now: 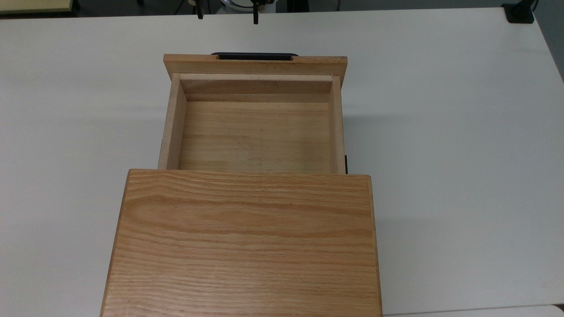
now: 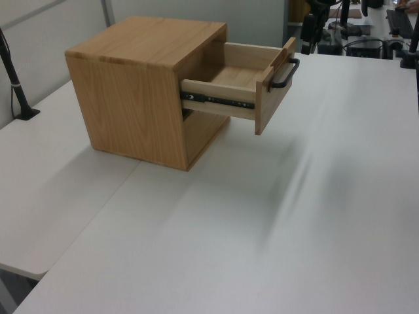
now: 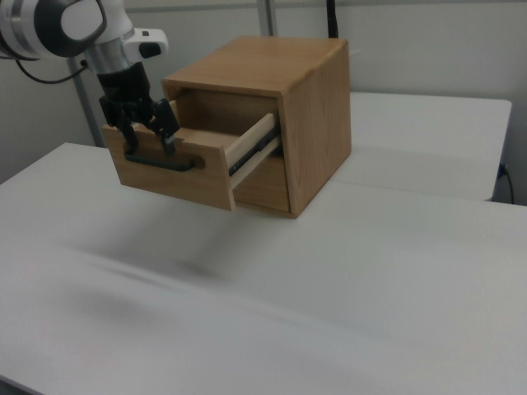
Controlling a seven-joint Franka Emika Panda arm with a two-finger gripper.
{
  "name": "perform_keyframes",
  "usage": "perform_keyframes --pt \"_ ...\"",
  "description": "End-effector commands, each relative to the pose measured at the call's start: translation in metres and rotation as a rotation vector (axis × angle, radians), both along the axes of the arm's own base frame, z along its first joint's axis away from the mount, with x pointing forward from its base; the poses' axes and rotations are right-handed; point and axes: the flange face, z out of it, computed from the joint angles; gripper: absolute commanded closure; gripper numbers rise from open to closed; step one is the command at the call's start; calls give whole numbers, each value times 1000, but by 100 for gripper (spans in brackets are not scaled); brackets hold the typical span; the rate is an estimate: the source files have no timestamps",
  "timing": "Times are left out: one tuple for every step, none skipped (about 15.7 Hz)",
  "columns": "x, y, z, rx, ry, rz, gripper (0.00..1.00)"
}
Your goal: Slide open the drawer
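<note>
Top view: the drawer (image 1: 255,127) stands pulled well out of the cabinet (image 1: 242,246), toward the far side of the white bench (image 1: 462,132). Its inside is bare wood. The front panel (image 1: 255,64) is wider than the box behind it, and the black handle (image 1: 254,56) runs along its far face, near the middle. Two dark fingertips of the claw (image 1: 227,13) show at the far edge, apart from the handle.

Left view: the drawer (image 2: 239,82) juts from the cabinet (image 2: 141,91) toward the left view's right, riding on a black metal slide (image 2: 216,101). The handle (image 2: 283,73) stands off the panel with a gap behind it. I judge the slide carries the weight, so the drawer should move with a light, straight pull; the wood is stiff and not fragile. The bar is the place to take hold, at its middle, so the pull does not twist the box on its slides. The metal looks smooth, so hooking behind it seems safer than pinching.

Right view: the claw (image 3: 149,141) hangs just above the handle (image 3: 160,161), fingers spread wide and holding nothing. The drawer (image 3: 193,164) looks open already, so I judge the task about done.
</note>
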Motion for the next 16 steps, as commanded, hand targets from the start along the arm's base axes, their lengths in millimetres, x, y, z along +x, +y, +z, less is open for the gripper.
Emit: perform_keyframes --pt "9 -10 6 -35 49 57 0" --pt "14 -13 11 -34 65 51 0" --pt "17 -15 15 -33 62 48 0" --pt "18 -16 15 -31 62 43 0" --pt "17 -17 15 -33 64 43 0" --pt "16 -16 17 -33 60 43 0" --pt "15 -14 19 -34 57 46 0" --pt "15 -15 18 -34 59 49 0" --pt "14 -15 19 -35 58 49 0" --pt "13 -13 19 -35 60 50 0" --pt "13 -13 19 -37 61 52 0" --pt "13 -13 19 -40 62 53 0" --pt "13 -13 18 -40 64 54 0" --pt "13 -13 18 -39 62 55 0" --pt "13 -13 18 -39 62 53 0" --pt "13 -13 18 -39 62 53 0"
